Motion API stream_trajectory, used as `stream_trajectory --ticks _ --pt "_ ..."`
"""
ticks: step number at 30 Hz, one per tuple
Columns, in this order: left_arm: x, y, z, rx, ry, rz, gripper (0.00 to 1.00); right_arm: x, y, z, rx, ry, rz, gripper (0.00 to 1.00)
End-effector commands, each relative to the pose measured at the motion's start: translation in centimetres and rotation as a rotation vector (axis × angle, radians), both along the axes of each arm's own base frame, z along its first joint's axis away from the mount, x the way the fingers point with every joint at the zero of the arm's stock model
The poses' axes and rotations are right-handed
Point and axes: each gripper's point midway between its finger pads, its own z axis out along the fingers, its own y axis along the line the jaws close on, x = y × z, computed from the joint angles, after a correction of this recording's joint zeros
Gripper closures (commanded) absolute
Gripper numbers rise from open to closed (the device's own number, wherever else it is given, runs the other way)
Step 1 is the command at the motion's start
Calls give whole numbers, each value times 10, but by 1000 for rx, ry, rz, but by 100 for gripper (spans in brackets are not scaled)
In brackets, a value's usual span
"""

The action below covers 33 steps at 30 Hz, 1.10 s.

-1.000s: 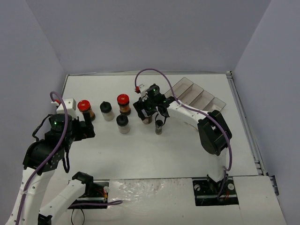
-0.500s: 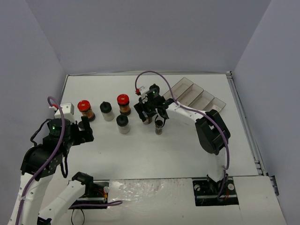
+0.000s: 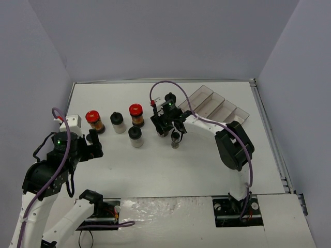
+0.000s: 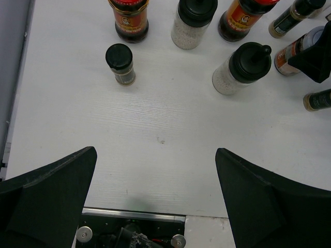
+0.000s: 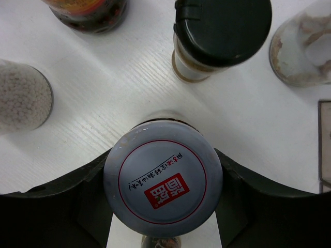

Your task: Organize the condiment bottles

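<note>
Left gripper [image 4: 155, 155]: fingers wide apart, nothing between them. Holding still, about where it was a second ago.
Small black-capped jar [image 4: 119, 63]: upright just ahead of the open left fingers, not touched.
Near jars: black-capped clear jar [image 3: 135, 136] and small dark jar [image 3: 176, 139], both upright, in the same spots as a second ago.
White-lidded jar [image 5: 163, 170]: upright on the table [image 3: 181, 170], mid-table among the other bottles, directly under the right wrist.
Right gripper [image 5: 163, 181]: fingers closed in over the last second, now pressed against both sides of the white-lidded jar's lid. Clamped on it, not yet lifted.
Far row: second red-capped bottle [image 3: 136, 113] and another clear jar [image 3: 118, 122], upright, untouched.
Tray [image 3: 214, 106]: far right, well apart from the held jar.
Meaning for the task: grasp judged freshly made, so a lift and carry of this jar comes next. Left arm out of the way. Every other bottle waiting to be placed. Early in the job.
</note>
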Motion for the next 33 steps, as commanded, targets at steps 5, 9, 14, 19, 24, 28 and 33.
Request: stream_trajectory --ticks 5,9,14,19,24,28,33 --pt "10 -6 11 -21 -42 -11 3 15 -20 133 147 -246 -117 100" --pt "15 -9 10 -27 -40 -17 3 23 -44 181 190 -314 -218 100" --pt "21 -14 10 -32 -34 -30 3 60 -118 208 228 -327 -423 100" --pt "24 -14 11 -27 -36 -35 3 100 -165 209 219 -336 -528 100" --pt "23 -14 9 -28 -33 -33 3 138 -193 188 181 -322 -590 100" --pt "21 -13 8 -26 -29 -30 3 164 -197 175 153 -327 -591 100" --pt "19 -13 6 -29 -13 -28 3 183 -191 160 160 -320 -547 100"
